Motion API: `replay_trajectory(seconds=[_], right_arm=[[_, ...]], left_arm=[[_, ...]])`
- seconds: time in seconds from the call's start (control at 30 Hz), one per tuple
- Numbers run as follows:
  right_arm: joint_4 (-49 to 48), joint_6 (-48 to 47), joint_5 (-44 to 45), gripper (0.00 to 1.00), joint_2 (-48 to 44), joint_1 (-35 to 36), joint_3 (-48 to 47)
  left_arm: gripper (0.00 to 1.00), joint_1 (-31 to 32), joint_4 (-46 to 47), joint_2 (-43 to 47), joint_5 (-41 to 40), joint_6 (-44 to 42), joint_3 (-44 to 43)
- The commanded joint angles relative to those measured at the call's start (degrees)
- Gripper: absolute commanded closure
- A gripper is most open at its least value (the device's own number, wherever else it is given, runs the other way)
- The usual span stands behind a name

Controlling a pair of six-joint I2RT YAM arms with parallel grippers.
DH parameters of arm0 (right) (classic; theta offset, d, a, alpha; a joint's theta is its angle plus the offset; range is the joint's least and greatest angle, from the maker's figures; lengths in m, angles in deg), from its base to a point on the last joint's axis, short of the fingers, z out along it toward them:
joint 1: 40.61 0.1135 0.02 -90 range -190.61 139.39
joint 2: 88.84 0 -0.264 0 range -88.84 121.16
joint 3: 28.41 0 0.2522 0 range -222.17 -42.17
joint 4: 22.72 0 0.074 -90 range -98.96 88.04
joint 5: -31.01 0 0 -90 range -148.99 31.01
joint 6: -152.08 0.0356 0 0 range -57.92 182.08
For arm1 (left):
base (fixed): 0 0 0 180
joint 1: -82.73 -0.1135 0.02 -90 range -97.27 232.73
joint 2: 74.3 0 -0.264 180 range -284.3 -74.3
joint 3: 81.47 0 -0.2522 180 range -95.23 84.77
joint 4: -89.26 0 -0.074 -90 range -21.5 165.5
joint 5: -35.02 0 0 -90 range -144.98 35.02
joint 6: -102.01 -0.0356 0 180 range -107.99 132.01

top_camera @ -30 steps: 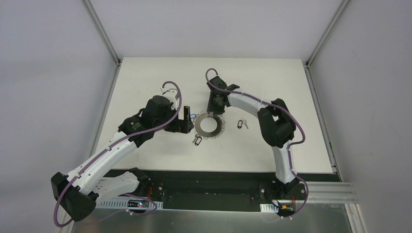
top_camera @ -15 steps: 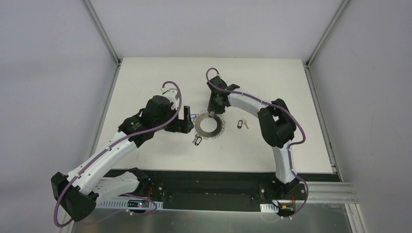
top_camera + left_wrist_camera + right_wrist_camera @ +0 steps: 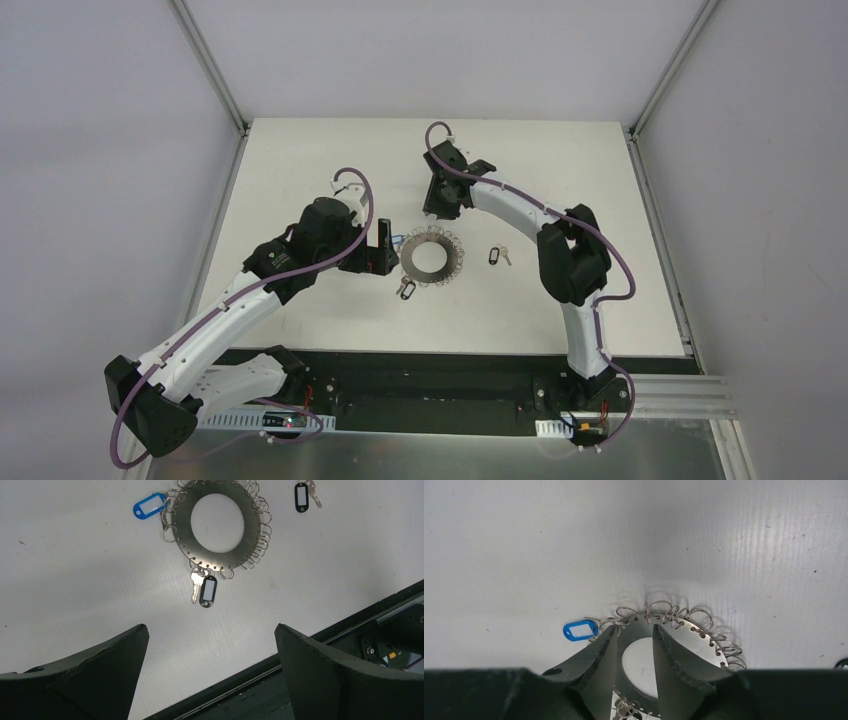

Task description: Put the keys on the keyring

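White counter (image 3: pixel 300 180) first: my left jaws stand wide and empty just left of the flat grey metal keyring (image 3: pixel 412 262), with a black-tagged silver key (image 3: pixel 207 591) at its near rim and a blue-tagged one (image 3: pixel 150 505) at its far-left. The loose black-tagged key (image 3: pixel 493 257) lies right of the ring and apart from it, long axis near-to-far, nearer the right arm (image 3: pixel 520 210), I judge. Beyond the far rim, the right jaws hover narrowly parted and empty.

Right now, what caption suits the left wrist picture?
Open left end effector facing the keyring: blue tag and black-tagged key at its rim, second black-tagged key lying apart.
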Motion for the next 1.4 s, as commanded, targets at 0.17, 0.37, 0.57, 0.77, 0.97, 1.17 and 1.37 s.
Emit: replay_trajectory(seconds=[0.17, 0.37, 0.57, 0.77, 0.97, 1.17, 1.37], right_arm=[[3.1, 3.8, 0.0, 0.66, 0.9, 0.3, -3.9], [3.5, 5.7, -0.8, 0.67, 2.0, 0.3, -3.2], [3.0, 7.2, -1.2, 0.67, 2.6, 0.2, -2.3], [3.0, 7.9, -0.6, 0.69, 2.5, -0.3, -1.2], [2.4, 8.8, -0.8, 0.69, 2.4, -1.0, 0.5], [1.7, 9.6, -1.3, 0.71, 2.4, -1.5, 1.7], [1.6, 9.5, -1.6, 0.71, 2.8, -2.0, 2.0]], left_arm=[[0.0, 0.3, 1.3, 1.8, 0.7, 0.8, 0.9], [0.0, 0.3, 1.3, 1.9, 1.0, 0.9, 1.0], [0.0, 0.3, 1.5, 2.2, 1.1, 1.1, 1.2], [0.0, 0.4, 1.6, 2.1, 1.4, 1.1, 1.3], [0.0, 0.4, 1.7, 2.2, 1.4, 1.2, 1.3], [0.0, 0.4, 1.7, 2.1, 1.4, 1.1, 1.2], [0.0, 0.4, 1.7, 1.8, 1.4, 1.0, 1.1]])
